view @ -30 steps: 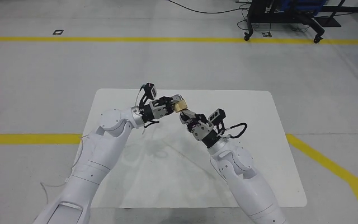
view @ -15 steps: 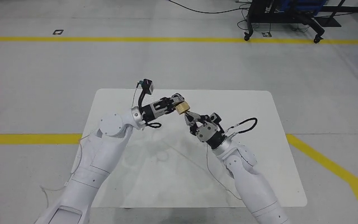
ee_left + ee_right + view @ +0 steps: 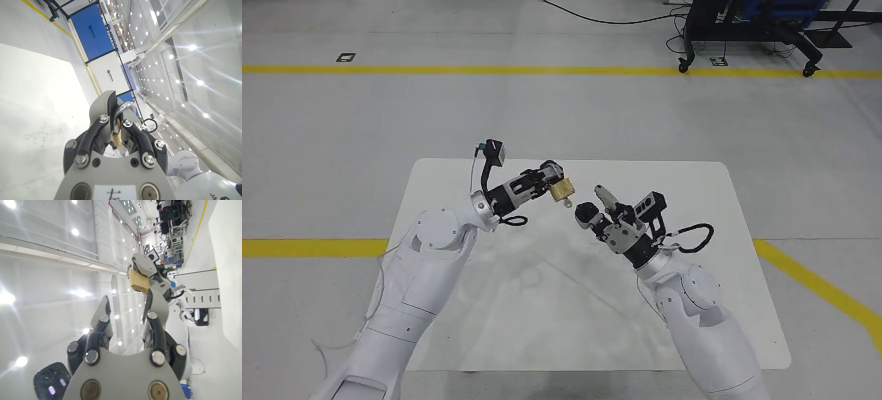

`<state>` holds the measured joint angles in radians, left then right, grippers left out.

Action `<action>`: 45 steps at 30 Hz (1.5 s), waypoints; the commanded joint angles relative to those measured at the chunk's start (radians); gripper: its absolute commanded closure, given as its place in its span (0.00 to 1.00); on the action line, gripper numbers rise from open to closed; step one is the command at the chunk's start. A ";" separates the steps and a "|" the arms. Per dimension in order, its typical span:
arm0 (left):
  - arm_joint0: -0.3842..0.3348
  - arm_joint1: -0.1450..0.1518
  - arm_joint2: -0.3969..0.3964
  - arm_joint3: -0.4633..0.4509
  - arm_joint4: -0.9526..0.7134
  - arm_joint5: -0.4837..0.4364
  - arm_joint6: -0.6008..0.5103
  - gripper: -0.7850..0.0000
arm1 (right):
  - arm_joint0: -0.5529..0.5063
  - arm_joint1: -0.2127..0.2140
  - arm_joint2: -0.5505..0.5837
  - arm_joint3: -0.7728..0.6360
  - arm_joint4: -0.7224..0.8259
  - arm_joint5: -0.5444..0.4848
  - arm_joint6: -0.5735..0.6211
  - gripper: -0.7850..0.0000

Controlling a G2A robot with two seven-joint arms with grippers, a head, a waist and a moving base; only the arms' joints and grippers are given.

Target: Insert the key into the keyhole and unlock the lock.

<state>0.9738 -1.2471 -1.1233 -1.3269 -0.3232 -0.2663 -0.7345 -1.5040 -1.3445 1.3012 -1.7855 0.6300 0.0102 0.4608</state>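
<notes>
Lock, a brass padlock, hangs just above the middle of the top view, over the far part of the white worktop; the left gripper is clamped on it, with the steel shackle pinched between its fingers and the brass body hanging free below them; a small pale stub at the lock's lower edge looks to be the key seated in the keyhole, though it is too small to be sure; the right gripper sits just to the right of the lock in the top view, near it but not touching, its fingers spread wide and nothing between them; in the right wrist view the lock shows beyond those parted fingers, toward the upper middle of the frame, and whether the shackle has sprung cannot be told; by my reading the insertion is done and the turning looks to be over; the next move calls for the right gripper to back away from the key and the left gripper to open.
</notes>
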 commanded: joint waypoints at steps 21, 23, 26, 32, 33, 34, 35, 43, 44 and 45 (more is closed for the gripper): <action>-0.084 -0.020 0.302 -0.013 0.680 0.300 -0.088 1.00 | -0.190 0.028 0.255 -0.179 -0.116 -0.082 -0.119 0.00; -0.084 -0.022 0.311 -0.016 0.710 0.310 -0.075 0.60 | -0.190 0.028 0.255 -0.179 -0.116 -0.082 -0.119 0.00; -0.083 -0.022 0.327 -0.020 0.765 0.324 -0.087 0.11 | -0.190 0.028 0.255 -0.179 -0.116 -0.082 -0.119 0.00; -0.080 -0.017 0.312 -0.033 0.787 0.311 -0.106 0.00 | -0.190 0.028 0.255 -0.179 -0.116 -0.082 -0.119 0.00; -0.078 -0.016 0.297 -0.037 0.768 0.294 -0.096 0.00 | -0.190 0.028 0.255 -0.179 -0.116 -0.082 -0.119 0.00; -0.077 -0.013 0.285 -0.033 0.770 0.280 -0.086 0.00 | -0.190 0.028 0.255 -0.179 -0.116 -0.082 -0.119 0.00; -0.075 -0.010 0.274 -0.031 0.782 0.269 -0.073 0.00 | -0.190 0.028 0.255 -0.179 -0.116 -0.082 -0.119 0.00; -0.009 0.017 0.137 -0.116 0.745 0.088 0.096 0.00 | -0.190 0.028 0.255 -0.179 -0.116 -0.082 -0.119 0.00; 0.004 0.021 0.125 -0.128 0.753 0.067 0.115 0.00 | -0.190 0.028 0.255 -0.179 -0.116 -0.082 -0.119 0.00; 0.017 0.024 0.113 -0.140 0.767 0.047 0.140 0.00 | -0.190 0.028 0.255 -0.179 -0.116 -0.082 -0.119 0.00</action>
<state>0.9746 -1.2271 -0.9962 -1.4526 0.4279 -0.1933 -0.6253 -1.6937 -1.3164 1.5564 -1.9644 0.5135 -0.0713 0.3414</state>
